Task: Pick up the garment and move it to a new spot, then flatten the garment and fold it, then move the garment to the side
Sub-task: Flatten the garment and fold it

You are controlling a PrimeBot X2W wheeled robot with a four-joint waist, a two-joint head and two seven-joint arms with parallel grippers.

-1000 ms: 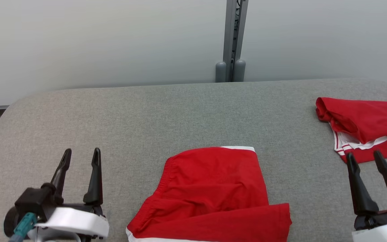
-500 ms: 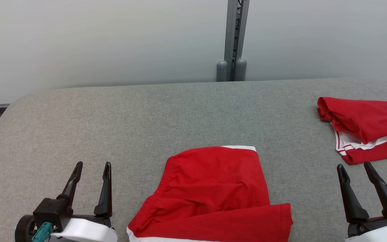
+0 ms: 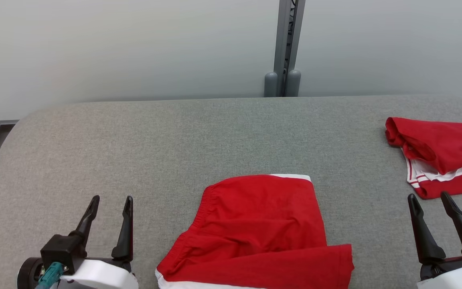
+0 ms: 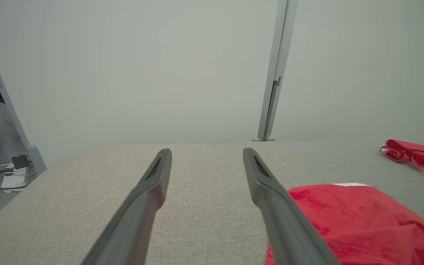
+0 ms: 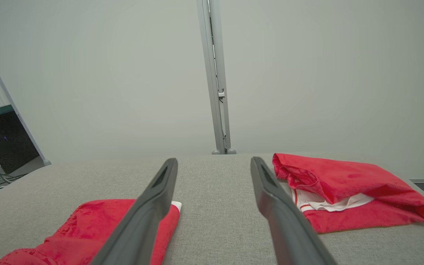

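Grey bench [image 3: 134,136] of coarse flat weave, with rounded far corners. Behind it a pale smooth wall [image 3: 94,48] and a slim grey metal post [image 3: 289,40] at the far edge.

Red shorts [image 3: 255,228] at the near middle of the bench, between the two grippers and touching neither. Soft knit cloth, folded to a rough rectangle. Gathered elastic waistband down the left edge; narrow white trim at the far right corner and along the near edge. A few shallow creases across the middle, and a lower layer sticking out to the right near the front.

Other red garment [image 3: 443,156] at the far right of the bench, well apart from the shorts. Same red cloth, loosely bunched, with a rolled fold at its far left corner. White cloth and thin red-and-white stripes showing at its open side.

Left gripper [image 3: 111,198] at the lower left, over bare bench to the left of the shorts. Long, dark, tapering fingers [image 3: 126,228] spread wide, nothing between them. Matte, with slotted tips in the left wrist view.

Right gripper [image 3: 428,196] at the lower right, fingers [image 3: 423,233] likewise wide apart and empty, tips near the front edge of the other red garment. Glossy white shell behind each gripper.
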